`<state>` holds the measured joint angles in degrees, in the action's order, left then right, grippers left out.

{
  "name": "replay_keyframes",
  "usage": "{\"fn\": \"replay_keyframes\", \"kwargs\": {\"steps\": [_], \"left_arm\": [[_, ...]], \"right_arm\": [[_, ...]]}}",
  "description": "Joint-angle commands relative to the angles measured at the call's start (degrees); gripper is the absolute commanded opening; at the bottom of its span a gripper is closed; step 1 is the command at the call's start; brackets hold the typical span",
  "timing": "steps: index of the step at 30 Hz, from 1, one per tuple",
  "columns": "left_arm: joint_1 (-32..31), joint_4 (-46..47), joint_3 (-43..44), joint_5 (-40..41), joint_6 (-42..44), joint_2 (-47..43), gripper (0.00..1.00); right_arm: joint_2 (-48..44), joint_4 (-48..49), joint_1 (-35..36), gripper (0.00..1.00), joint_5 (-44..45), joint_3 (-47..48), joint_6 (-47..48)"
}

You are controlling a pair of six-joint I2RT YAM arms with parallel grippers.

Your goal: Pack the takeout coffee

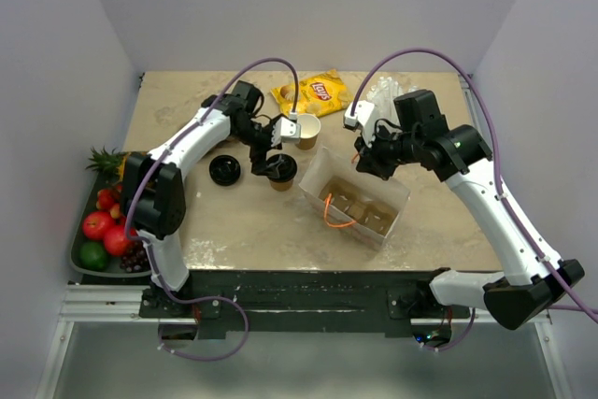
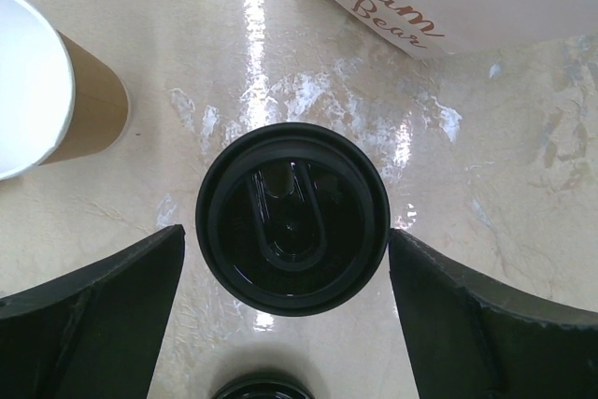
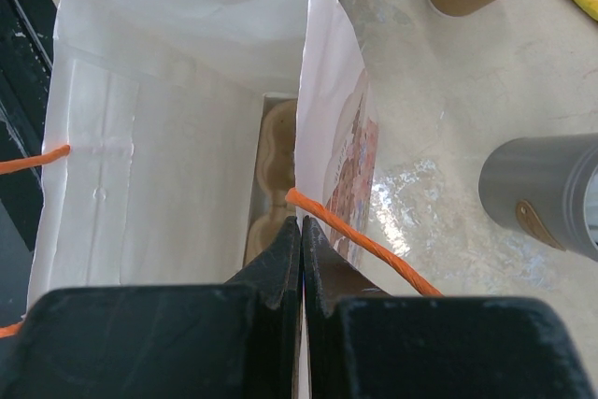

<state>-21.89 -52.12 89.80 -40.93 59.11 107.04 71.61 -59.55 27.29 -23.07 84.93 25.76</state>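
Observation:
A tan paper cup wearing a black lid (image 2: 292,217) stands on the table, also in the top view (image 1: 282,171). My left gripper (image 2: 285,273) is open above it, one finger on each side of the lid and not touching it. A second tan cup (image 1: 306,129), open and white inside, stands behind it and shows in the left wrist view (image 2: 37,91). A loose black lid (image 1: 224,170) lies to the left. My right gripper (image 3: 302,223) is shut on the side wall of the white paper bag (image 3: 168,137).
The bag (image 1: 360,195) has orange handles (image 3: 360,240) and a tan pulp carrier (image 3: 274,170) inside. A grey cup (image 3: 542,193) stands beside it. A yellow chip bag (image 1: 313,92) lies at the back. A fruit tray (image 1: 105,221) sits at the left edge.

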Motion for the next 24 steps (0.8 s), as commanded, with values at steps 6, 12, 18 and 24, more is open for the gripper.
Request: {"fn": "replay_keyframes", "kwargs": {"steps": [6, 12, 18, 24], "left_arm": [[-0.3, 0.8, 1.3, -0.1, -0.8, 0.7, 0.92], [-0.3, 4.2, 0.7, 0.0, -3.0, 0.5, 0.88], [-0.3, 2.5, 0.6, 0.7, -2.5, 1.5, 0.84], [-0.3, 1.7, 0.2, 0.8, -2.2, 1.9, 0.84]], "right_arm": [[-0.3, 1.1, -0.4, 0.00, 0.2, -0.2, 0.1], [-0.2, 1.1, -0.4, 0.00, 0.1, -0.2, 0.1], [-0.1, 1.2, -0.4, 0.00, 0.1, -0.4, 0.2], [-0.1, 1.4, -0.4, 0.00, 0.0, -0.6, 0.2]]}}
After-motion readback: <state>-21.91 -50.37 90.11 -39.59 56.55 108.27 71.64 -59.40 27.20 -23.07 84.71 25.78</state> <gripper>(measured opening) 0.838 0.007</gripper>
